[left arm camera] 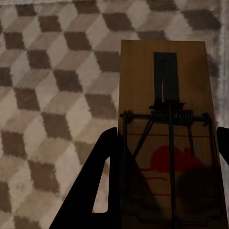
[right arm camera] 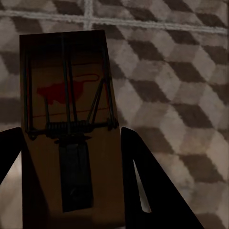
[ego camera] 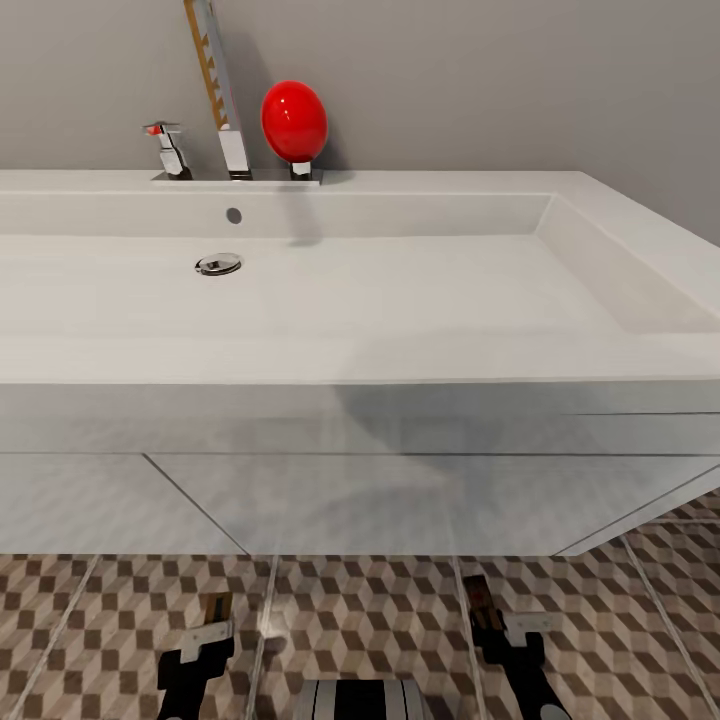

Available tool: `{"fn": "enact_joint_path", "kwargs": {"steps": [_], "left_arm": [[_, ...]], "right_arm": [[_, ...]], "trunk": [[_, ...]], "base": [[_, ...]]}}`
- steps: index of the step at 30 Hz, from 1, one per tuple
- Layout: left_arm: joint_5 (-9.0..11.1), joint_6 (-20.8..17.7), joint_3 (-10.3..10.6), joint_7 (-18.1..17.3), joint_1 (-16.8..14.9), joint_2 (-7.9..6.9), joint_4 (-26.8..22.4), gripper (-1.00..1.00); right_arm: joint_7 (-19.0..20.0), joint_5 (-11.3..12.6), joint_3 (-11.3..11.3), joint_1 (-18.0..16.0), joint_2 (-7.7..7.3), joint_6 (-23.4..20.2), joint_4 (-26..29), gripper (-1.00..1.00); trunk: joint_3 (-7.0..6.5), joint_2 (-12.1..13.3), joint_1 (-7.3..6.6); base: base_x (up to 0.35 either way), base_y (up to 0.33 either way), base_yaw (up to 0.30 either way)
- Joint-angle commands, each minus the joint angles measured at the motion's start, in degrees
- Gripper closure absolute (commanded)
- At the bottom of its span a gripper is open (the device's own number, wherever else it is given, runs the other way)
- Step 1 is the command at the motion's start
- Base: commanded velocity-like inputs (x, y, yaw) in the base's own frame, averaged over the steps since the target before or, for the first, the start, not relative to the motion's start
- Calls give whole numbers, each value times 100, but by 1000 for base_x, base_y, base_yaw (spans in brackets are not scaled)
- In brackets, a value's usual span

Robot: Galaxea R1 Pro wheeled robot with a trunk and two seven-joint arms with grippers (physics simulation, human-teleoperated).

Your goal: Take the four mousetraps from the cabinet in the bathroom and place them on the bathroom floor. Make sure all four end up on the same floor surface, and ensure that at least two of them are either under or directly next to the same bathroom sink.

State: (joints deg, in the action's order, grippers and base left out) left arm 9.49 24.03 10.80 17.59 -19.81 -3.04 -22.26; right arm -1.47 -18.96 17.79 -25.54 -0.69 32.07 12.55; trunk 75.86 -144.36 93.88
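— Where are your mousetraps?
— My left gripper (left arm camera: 162, 157) pinches one mousetrap (left arm camera: 164, 95), my right gripper (right arm camera: 71, 157) another mousetrap (right arm camera: 67, 95); both point far, toward the sink (ego camera: 360, 360), above the bathroom floor (ego camera: 370, 610).

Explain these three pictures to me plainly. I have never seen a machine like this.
It is a simulated two-armed robot. The large picture looks down from its head at a wide white bathroom sink with a red-knobbed tap, above cube-patterned floor tiles. The other two come from cameras on its wrists. The left hand is closed on a small wooden mousetrap with a red mark; the right hand is closed on a second mousetrap. Both are held above the tiles.
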Motion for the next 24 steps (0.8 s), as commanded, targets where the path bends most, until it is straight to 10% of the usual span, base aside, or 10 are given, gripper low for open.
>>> {"fn": "enact_joint_path", "kwargs": {"steps": [1,24], "left_arm": [[46,26,51,37,-4,-8,5,100],[27,439,45,91,-81,-82,-76,100]], "right_arm": [[6,-41,38,-4,0,37,-10,100],[6,-78,49,-4,-1,116,65,100]], "trunk": [[4,-1,-1],[4,-1,-1]], "base": [[0,0,0],[0,0,0]]}}
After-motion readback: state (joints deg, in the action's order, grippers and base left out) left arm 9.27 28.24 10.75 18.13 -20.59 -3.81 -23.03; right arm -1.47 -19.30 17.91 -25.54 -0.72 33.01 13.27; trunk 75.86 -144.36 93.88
